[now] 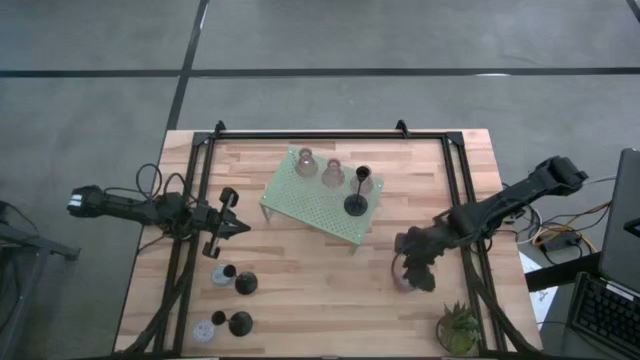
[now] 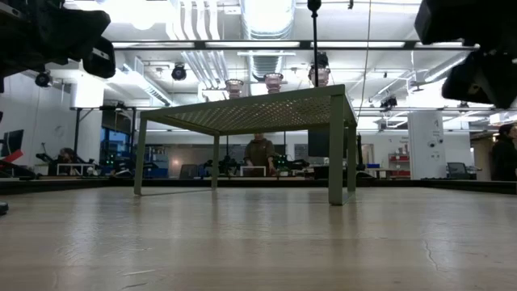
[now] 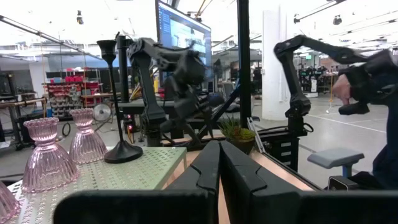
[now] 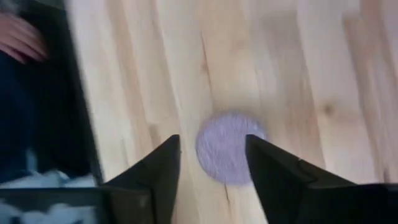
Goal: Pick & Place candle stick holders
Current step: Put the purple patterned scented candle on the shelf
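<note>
My right gripper (image 4: 212, 155) is open and points down over a squat lavender holder (image 4: 229, 148) that rests on the bare table; its fingers stand on either side of the holder, and no touch shows. In the high view the right gripper (image 1: 410, 272) half hides this holder (image 1: 402, 285). My left gripper (image 1: 236, 226) is shut and empty, level, left of the green stand (image 1: 315, 205). On the stand are pink glass holders (image 1: 305, 160) (image 1: 332, 172) (image 1: 366, 184) and a black slim-stemmed one (image 1: 356, 205). The left wrist view shows the pink ones (image 3: 46, 155) and the black one (image 3: 118, 149).
Lavender and black holders stand in two small groups (image 1: 235, 280) (image 1: 222, 325) at the table's near left. A spiky green potted plant (image 1: 458, 328) stands at the near right corner, close to my right arm. A black frame (image 1: 330, 135) runs along the table's edges.
</note>
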